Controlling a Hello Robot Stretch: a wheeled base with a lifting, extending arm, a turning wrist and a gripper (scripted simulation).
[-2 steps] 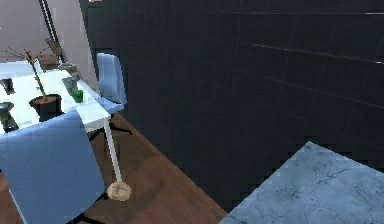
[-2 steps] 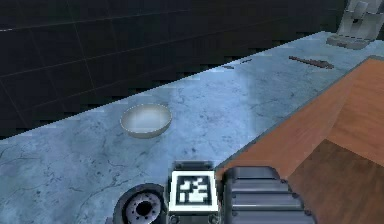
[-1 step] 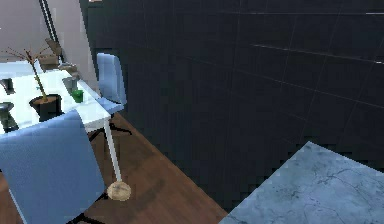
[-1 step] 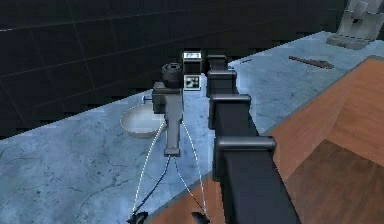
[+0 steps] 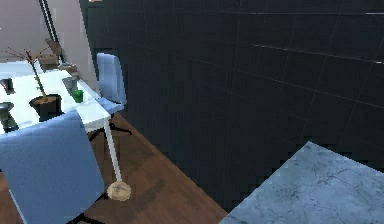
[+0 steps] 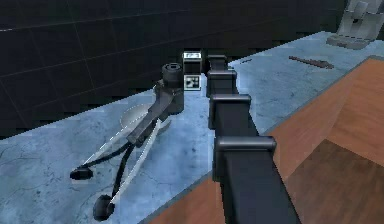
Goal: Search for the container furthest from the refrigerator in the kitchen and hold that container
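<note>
A white table [image 5: 95, 112] stands at the forward view's left with small items on it. Among them are a small green cup-like thing [image 5: 76, 95], a dark pot [image 5: 45, 104] with a thin bare-branched plant, and a dark vase-like shape [image 5: 7, 85]. In the arm side view the dark arm [image 6: 240, 130] rises from the bottom edge to two white marked squares [image 6: 190, 70]. The gripper [image 6: 92, 190] reaches down and left from its dark body [image 6: 170, 82]. Its thin fingers [image 6: 125, 140] lie over bare blue-grey countertop, so it holds nothing.
Two blue chairs [image 5: 50, 165] [image 5: 110, 78] stand at the table's near and far sides. A dark tiled wall [image 5: 250, 80] runs ahead. A blue-grey countertop stands above wooden floor [image 5: 160, 185]. A small dark flat thing [image 6: 312, 62] lies on the countertop, and a grey object [image 6: 355, 20] stands beyond.
</note>
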